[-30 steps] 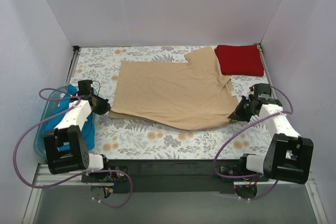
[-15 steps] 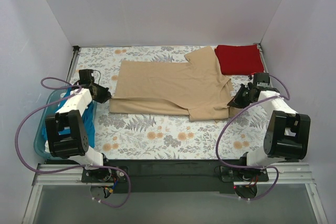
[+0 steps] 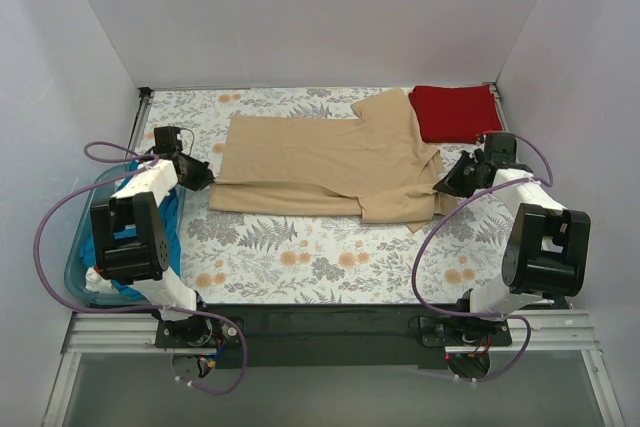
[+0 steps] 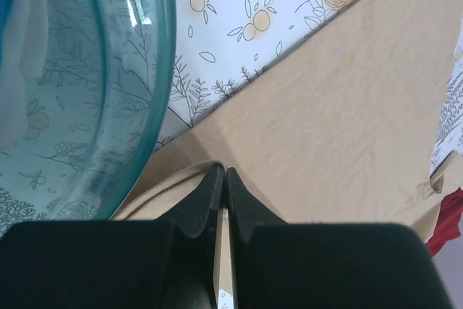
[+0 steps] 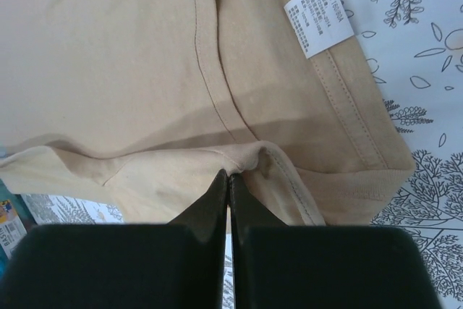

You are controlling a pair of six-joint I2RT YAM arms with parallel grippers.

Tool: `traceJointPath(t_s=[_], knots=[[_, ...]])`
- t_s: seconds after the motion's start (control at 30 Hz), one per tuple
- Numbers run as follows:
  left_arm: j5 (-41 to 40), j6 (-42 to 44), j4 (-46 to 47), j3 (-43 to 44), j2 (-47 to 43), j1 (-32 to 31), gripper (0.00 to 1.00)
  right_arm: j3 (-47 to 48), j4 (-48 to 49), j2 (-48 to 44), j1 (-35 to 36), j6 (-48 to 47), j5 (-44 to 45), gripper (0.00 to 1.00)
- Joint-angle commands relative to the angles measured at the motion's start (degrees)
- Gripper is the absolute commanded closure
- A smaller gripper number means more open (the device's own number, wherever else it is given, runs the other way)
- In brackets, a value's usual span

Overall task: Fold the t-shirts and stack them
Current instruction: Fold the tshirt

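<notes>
The tan t-shirt (image 3: 330, 162) lies spread on the floral tablecloth, its near part folded back over itself. My left gripper (image 3: 205, 179) is shut on its left edge; in the left wrist view the jaws (image 4: 221, 171) pinch a fold of tan cloth (image 4: 347, 106). My right gripper (image 3: 445, 185) is shut on its right edge; in the right wrist view the jaws (image 5: 228, 175) pinch a seam of the shirt (image 5: 108, 56) near its white label (image 5: 317, 19). The dark red t-shirt (image 3: 457, 113) lies folded at the back right. The teal blue t-shirt (image 3: 172, 227) lies in the tub.
The light blue plastic tub (image 3: 78, 257) stands at the left table edge beside my left arm; its rim (image 4: 163, 70) is close to the left gripper. White walls enclose the table on three sides. The floral tablecloth (image 3: 320, 252) shows in front of the tan shirt.
Both grippers have moved toward the back with the tan shirt's near edge. The near part now lies folded over, and its front edge is uneven.
</notes>
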Motion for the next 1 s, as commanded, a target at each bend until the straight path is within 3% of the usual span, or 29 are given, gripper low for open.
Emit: traceJointPath(t_s=[0.0,0.4,0.53,0.57,0.67,0.7,0.83,0.97], knots=[[-0.4,0.1,1.1,2.3,0.3,-0.3,1.0,-0.3,5.1,0.0,-1.3,0.9,-1.5,0.99],[1.3,2.6,4.9,3.5,3.6,-0.4,1.0,-1.0,8.7,3.0,-2.0,1.4,-3.6,0.99],[1.2,3.8,5.0,4.5,4.2,-0.4,0.91,-1.8,8.9,2.8,-2.0,1.4,-3.4,0.95],[1.3,3.8,5.1,4.6,4.2,-0.4,0.81,-2.1,8.9,2.6,-2.0,1.4,-3.3,0.93],[2.3,4.3,5.5,4.4,3.4,-0.4,0.66,-2.1,8.7,2.1,-2.1,1.3,-3.8,0.78],[2.3,4.4,5.6,4.2,2.9,-0.4,0.63,-2.2,8.7,1.7,-2.1,1.2,-3.9,0.67],[0.2,4.9,4.4,2.6,-1.3,-0.4,0.61,-1.8,7.6,-1.0,-2.0,0.5,-2.8,0.47],[-3.5,3.2,1.2,-2.3,-8.5,-0.6,0.62,-1.7,2.5,-5.5,-1.6,-2.6,0.9,0.45]])
